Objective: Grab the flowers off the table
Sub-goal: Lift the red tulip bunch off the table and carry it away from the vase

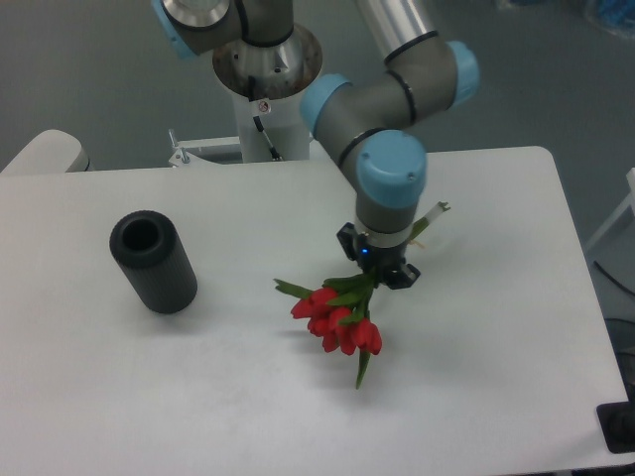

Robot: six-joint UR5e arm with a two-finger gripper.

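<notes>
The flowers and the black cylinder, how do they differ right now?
The flowers are red with green leaves and thin stems; the black cylinder is dark, thick and hollow at its open top. The flowers are clamped in the gripper, while the cylinder stands free, far to the left. The flowers spread loosely; the cylinder is one solid shape. Both are over the white table.
</notes>
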